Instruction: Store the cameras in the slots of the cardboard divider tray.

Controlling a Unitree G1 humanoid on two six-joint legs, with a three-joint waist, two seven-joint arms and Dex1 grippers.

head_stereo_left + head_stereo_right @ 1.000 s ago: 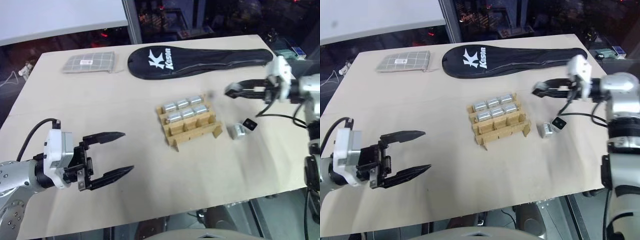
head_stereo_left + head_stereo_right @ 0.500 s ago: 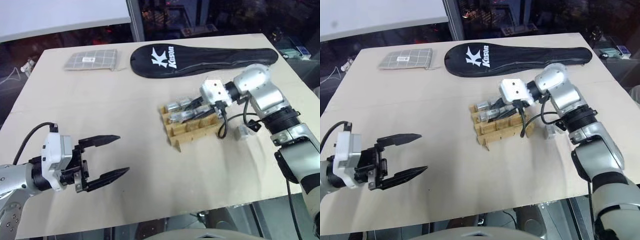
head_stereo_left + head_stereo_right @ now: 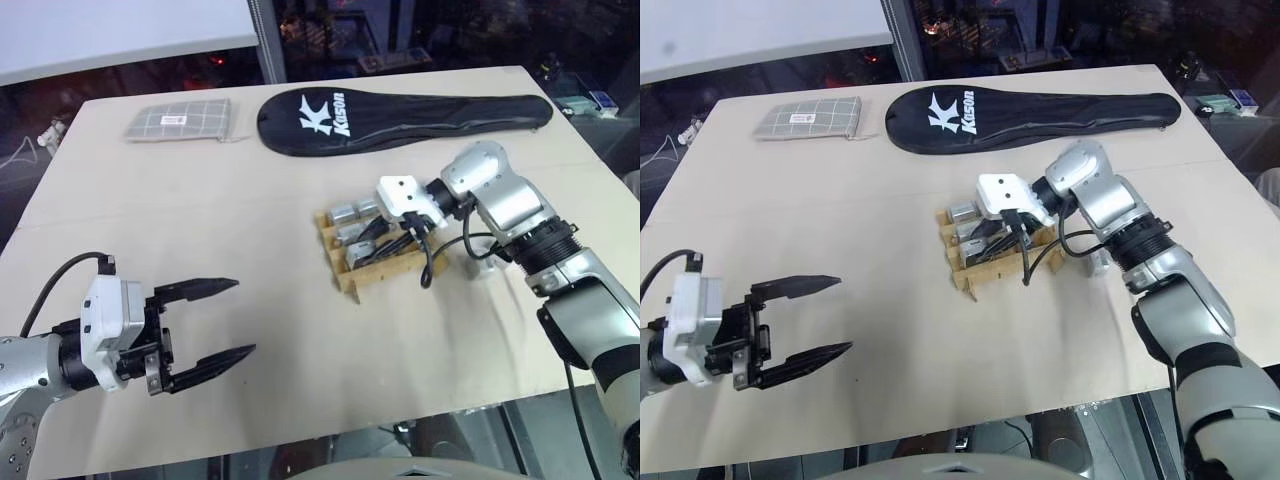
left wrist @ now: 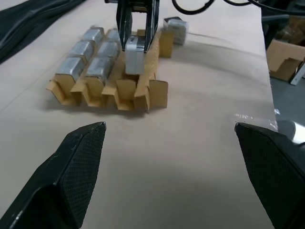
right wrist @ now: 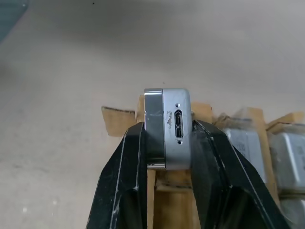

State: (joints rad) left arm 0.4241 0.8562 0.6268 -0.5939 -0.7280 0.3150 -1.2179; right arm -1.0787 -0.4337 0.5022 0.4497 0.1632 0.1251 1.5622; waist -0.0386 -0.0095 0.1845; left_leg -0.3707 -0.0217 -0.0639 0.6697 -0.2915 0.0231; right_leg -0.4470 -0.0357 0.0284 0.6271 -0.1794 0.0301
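Since a second ago the right claw (image 5: 167, 143), clamped on a camera (image 5: 167, 126), has swung over the tray (image 3: 385, 262); left claw (image 3: 222, 322) gapes wide

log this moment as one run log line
right gripper: shut on camera, over cardboard divider tray | left gripper: open, empty

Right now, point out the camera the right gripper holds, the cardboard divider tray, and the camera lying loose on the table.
held camera (image 5: 172, 128), right wrist view, on its silver end face by the port.
cardboard divider tray (image 4: 153, 93), left wrist view, on its near corner strip.
loose camera (image 4: 174, 28), left wrist view, on its body behind the tray.
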